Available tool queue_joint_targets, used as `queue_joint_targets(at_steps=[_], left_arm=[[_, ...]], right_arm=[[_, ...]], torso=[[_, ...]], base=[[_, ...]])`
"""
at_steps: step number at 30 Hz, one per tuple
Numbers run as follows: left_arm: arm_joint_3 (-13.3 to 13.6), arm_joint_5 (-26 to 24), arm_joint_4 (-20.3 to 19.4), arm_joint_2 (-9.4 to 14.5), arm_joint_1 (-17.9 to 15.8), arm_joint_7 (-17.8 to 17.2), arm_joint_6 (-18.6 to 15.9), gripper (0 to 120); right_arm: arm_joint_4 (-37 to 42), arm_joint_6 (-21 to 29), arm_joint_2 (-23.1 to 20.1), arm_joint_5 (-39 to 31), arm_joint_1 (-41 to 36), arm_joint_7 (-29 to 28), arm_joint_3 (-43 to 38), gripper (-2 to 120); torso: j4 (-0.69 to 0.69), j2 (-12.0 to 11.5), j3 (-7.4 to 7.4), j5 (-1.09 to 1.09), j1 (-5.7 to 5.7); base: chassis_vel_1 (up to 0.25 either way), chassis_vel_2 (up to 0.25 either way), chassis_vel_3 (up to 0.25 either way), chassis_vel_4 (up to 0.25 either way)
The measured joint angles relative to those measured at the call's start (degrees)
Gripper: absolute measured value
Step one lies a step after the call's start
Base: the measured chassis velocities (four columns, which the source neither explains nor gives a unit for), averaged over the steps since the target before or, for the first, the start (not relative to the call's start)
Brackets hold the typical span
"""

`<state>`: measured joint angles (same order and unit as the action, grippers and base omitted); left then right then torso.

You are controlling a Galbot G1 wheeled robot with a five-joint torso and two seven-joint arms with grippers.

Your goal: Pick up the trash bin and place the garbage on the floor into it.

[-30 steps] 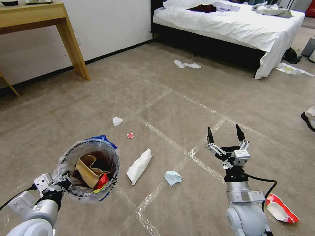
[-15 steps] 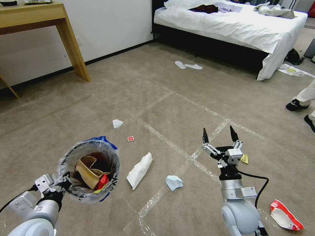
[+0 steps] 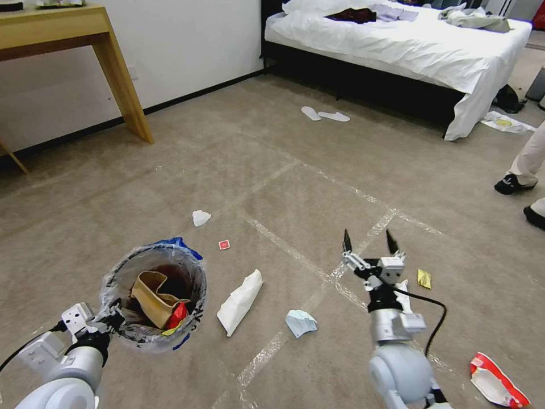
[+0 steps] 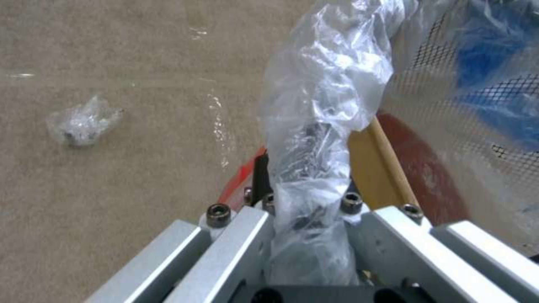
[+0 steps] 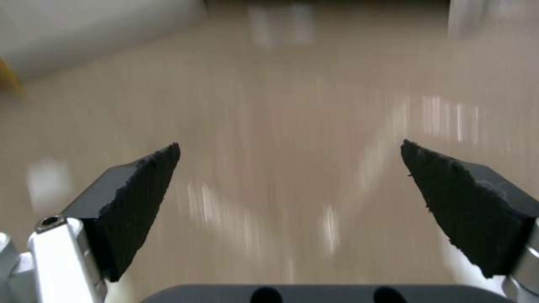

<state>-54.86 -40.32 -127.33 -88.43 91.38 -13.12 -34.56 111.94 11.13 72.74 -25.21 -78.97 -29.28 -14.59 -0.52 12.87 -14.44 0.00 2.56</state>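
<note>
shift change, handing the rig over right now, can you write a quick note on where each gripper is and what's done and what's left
Left gripper: shut on the rim of the small round trash bin with the crinkled clear plastic liner, held at the robot's left.
Right gripper: open, empty, out front above the beige taped carpet.
Done: bin picked up; it holds torn brown cardboard and a red wrapper.
Left on the floor: long white paper, pale blue tissue, small red scrap, white wad, yellow scrap, red-and-white wrapper.

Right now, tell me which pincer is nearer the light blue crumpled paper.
Right. The right pincer hangs open just beyond the light blue crumpled paper; the left pincer grips the trash bin.
</note>
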Motion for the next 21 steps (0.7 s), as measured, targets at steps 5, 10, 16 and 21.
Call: queue_joint_targets(at_steps=[5,10,16,21], left_arm=[[0.04,0.27,0.14,-0.05,0.03,0.00,0.01,1],[0.32,0.81,0.58,-0.26,-0.03,0.01,0.13,1],[0.38,1.04,1.03,-0.37,-0.04,0.07,0.28,1],[0.67,1.72,1.40,-0.73,0.01,0.12,0.38,1]], right_arm=[[-3.43,13.70,-0.28,-19.08,3.78,-11.97,4.54,100],[-8.45,19.37,1.45,-34.97,7.70,-20.47,6.70,100],[-18.50,19.99,3.19,-37.91,12.27,-21.04,8.07,100],[-27.76,19.30,6.34,-37.77,16.75,-19.23,8.77,100]], torso=[[-0.01,0.00,0.00,-0.01,0.00],[0.00,-0.01,0.00,-0.01,0.00],[-0.02,0.00,0.00,-0.01,0.00],[-0.01,0.00,-0.01,-0.01,0.01]], base=[[0.000,0.000,0.000,0.000],[0.000,0.000,0.000,0.000],[0.000,0.000,0.000,0.000],[0.000,0.000,0.000,0.000]])
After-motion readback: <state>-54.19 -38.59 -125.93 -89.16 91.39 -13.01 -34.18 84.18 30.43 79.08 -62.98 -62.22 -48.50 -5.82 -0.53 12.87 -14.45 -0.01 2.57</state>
